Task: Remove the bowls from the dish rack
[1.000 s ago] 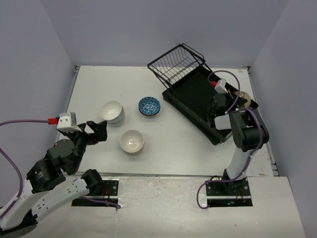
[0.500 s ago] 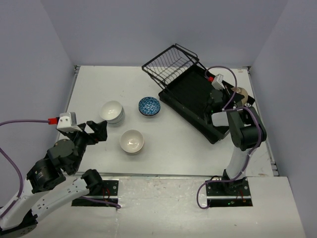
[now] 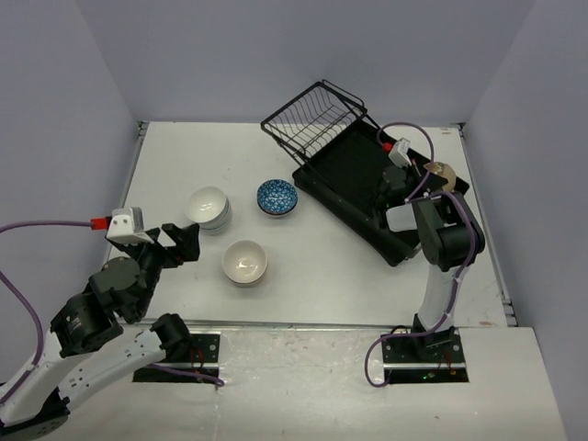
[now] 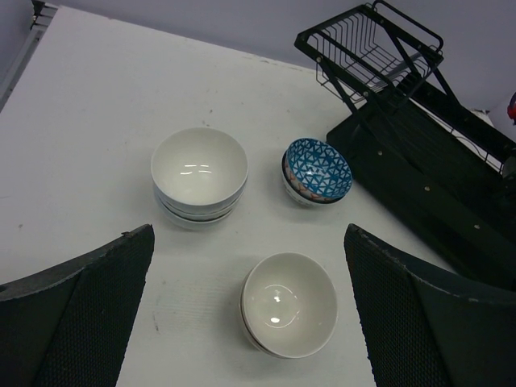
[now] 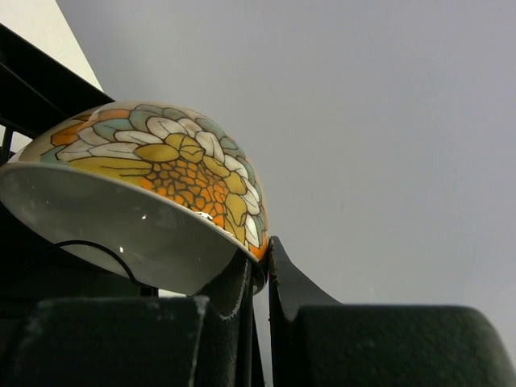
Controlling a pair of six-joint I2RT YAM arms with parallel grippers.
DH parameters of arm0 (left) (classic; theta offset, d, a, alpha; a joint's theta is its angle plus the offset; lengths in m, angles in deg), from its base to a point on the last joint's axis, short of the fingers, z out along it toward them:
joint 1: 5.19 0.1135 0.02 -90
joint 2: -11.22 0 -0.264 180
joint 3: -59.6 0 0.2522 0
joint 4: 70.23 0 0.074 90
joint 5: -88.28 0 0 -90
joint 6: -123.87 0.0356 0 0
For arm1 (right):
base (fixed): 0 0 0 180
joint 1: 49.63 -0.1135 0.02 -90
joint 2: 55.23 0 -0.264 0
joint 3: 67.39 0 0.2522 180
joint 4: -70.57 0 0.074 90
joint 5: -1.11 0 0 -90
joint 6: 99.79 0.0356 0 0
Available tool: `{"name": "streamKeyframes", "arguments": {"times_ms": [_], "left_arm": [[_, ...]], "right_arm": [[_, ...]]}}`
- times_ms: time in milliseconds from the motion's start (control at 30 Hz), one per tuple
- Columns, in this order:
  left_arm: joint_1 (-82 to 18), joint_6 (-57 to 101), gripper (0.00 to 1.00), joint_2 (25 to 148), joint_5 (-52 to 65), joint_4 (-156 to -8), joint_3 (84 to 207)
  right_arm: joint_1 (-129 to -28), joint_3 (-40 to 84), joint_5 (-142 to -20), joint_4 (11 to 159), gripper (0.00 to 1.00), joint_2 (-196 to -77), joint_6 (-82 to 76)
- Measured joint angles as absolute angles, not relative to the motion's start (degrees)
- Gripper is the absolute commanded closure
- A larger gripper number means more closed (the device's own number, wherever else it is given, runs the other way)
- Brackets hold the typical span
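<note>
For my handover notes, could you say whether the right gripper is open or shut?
Shut. The right gripper pinches the rim of the orange-and-yellow flower-patterned ceramic bowl.

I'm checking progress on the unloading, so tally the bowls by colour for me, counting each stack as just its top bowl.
White tops: 2 (left stack, near stack)
Blue-patterned bowl: 1
Flower-patterned bowl, rim pinched in the right gripper: 1
Total: 4, not counting bowls hidden under the tops
</note>
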State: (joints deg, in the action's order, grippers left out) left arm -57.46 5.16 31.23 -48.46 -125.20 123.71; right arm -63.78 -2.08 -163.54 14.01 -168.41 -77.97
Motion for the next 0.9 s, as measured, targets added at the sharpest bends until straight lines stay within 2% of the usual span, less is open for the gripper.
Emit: {"name": "streamKeyframes", "arguments": {"times_ms": [300, 900], "left_arm": [[-57.46, 5.16, 0.00, 31.62, -48.46, -125.20, 123.71], [-57.46, 5.16, 0.00, 33.02, -48.48, -125.20, 123.69]], "right_arm": [[-64.33, 1.37, -161.24, 12.06, 1.00, -172.26, -85.71], [-65.73, -0.95, -149.92, 8.59, 1.00, -172.94, -97.82]]}}
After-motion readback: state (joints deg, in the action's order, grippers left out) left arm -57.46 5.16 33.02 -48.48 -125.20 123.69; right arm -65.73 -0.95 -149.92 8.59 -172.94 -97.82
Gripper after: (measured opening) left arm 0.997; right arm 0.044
